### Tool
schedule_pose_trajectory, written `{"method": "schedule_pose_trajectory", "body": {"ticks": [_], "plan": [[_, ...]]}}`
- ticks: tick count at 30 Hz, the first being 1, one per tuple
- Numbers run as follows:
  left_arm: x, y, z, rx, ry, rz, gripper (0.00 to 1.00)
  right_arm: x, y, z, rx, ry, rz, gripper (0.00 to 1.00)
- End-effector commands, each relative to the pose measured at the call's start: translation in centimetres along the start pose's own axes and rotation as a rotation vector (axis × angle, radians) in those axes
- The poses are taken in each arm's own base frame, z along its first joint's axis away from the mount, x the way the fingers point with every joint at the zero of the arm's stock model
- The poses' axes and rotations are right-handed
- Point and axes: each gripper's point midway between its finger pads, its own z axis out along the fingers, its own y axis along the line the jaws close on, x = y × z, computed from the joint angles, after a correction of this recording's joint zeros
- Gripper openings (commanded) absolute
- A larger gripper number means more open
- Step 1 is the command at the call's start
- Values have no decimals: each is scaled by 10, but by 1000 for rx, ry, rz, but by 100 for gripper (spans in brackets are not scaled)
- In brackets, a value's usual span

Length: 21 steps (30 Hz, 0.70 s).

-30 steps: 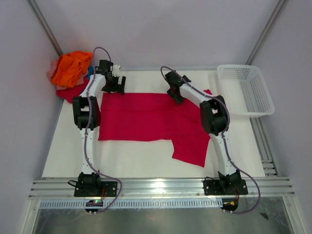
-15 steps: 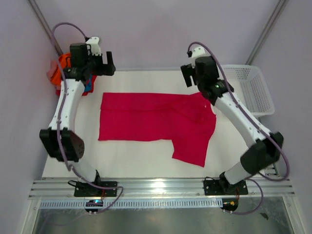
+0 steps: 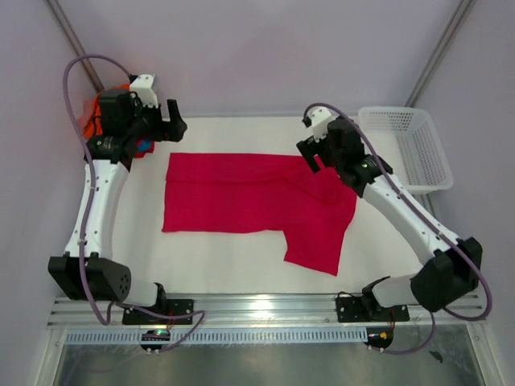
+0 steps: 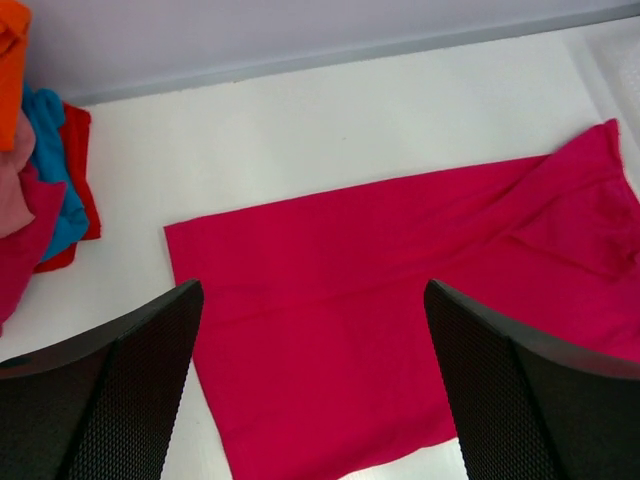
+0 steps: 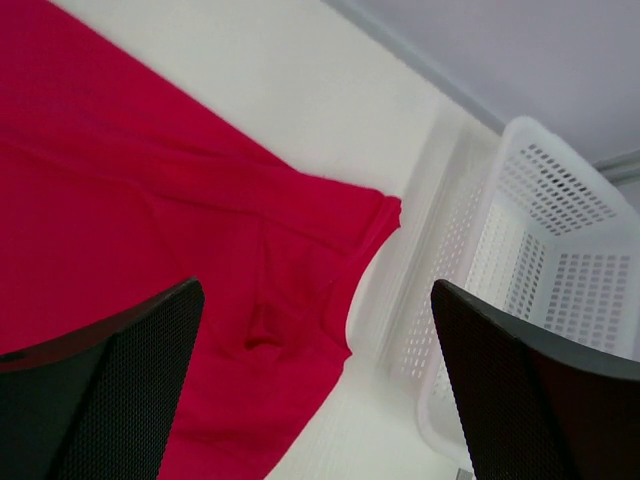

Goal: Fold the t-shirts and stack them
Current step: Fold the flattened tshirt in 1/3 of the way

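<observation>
Seemingly aloft, left gripper (image 4: 312, 287) and right gripper (image 5: 317, 287) gape by the far edge of the crimson t-shirt (image 3: 241, 193), white table (image 3: 225, 257) beyond.

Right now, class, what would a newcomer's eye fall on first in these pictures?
A crimson shirt lies spread across the middle of the table. A pile of orange, blue and red shirts sits at the far left corner, a white basket at the far right. The left end effector and the right end effector hang open near the shirt's far corners.

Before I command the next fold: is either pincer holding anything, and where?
Nothing is held: left pincer and right pincer both open, clear of the crimson t-shirt.
</observation>
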Motion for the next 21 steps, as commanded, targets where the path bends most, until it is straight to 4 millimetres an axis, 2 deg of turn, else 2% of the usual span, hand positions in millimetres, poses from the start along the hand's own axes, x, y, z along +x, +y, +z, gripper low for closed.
{"method": "schedule_pose_trajectory", "body": {"ticks": [1,2,3,4,5,6,7,8,9,10,11,12,13,14,15,16,17,21], "plan": [[24,27,19,-97,157,0,94,21,-12,25,63,118,-108,99],[29,32,20,-117,187,35,96,27,-14,31,81,139,-102,100],[34,46,21,-182,217,106,98,39,-12,42,91,172,-90,100],[44,52,30,-198,246,104,98,51,-16,48,117,205,-18,99],[60,55,35,-215,295,86,98,69,-8,56,112,258,74,99],[70,54,40,-204,320,82,99,76,-5,58,92,284,74,99],[87,51,43,-193,370,54,99,89,6,56,51,335,127,99],[115,50,44,-185,438,50,99,86,23,56,-52,336,134,99],[130,43,45,-175,476,68,99,88,31,58,-95,343,136,100],[144,40,44,-167,511,101,99,87,35,58,-115,334,144,99],[167,34,40,-141,571,123,99,89,38,57,-126,327,151,99],[179,20,38,-100,611,169,99,86,47,53,-178,310,158,99],[188,17,34,-81,650,234,99,82,49,44,-207,291,151,99],[203,10,26,-48,711,269,99,92,56,37,-235,307,113,99],[208,-3,24,-7,736,330,99,92,64,30,-291,289,87,99],[210,-6,21,2,754,377,99,86,61,18,-304,251,53,99],[211,-10,21,28,757,419,99,100,63,11,-322,257,-17,99],[204,-23,22,77,777,442,99,120,54,-18,-310,197,-200,99]]}}
